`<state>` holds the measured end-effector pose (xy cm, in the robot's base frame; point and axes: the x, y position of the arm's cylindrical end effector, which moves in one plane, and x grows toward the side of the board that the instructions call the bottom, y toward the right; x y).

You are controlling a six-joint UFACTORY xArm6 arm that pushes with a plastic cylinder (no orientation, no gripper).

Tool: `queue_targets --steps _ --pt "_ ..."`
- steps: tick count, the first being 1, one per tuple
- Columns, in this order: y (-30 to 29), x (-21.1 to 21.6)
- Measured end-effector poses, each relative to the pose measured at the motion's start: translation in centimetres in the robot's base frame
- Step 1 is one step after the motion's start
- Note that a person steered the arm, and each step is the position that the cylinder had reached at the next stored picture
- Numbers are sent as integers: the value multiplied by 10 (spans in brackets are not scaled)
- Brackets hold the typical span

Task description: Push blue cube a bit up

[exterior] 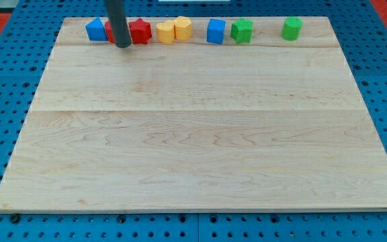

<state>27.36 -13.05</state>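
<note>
Blue cube (216, 31) sits in the row along the wooden board's (200, 134) top edge, between yellow blocks (174, 29) and a green block (242, 30). Nothing touches it; the push looks not yet started. My tip (122, 44) is well apart to the view's left, in front of red blocks (138, 31), beside another blue block (97, 29). No hand here, just a rod, holding nothing.

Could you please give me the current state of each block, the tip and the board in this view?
blue cube: top row, beside green star, untouched.
my tip: between blue block and red star, far left of the cube.
blue block: leftmost.
red star: right of the tip.
yellow blocks: two, touching.
green star: beside the cube.
green block: alone, rightmost.
board: flat.
</note>
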Motion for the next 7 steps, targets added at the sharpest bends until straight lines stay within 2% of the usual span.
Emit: queue_targets --steps 2,7 --pt "38 -11" --pt "46 -6"
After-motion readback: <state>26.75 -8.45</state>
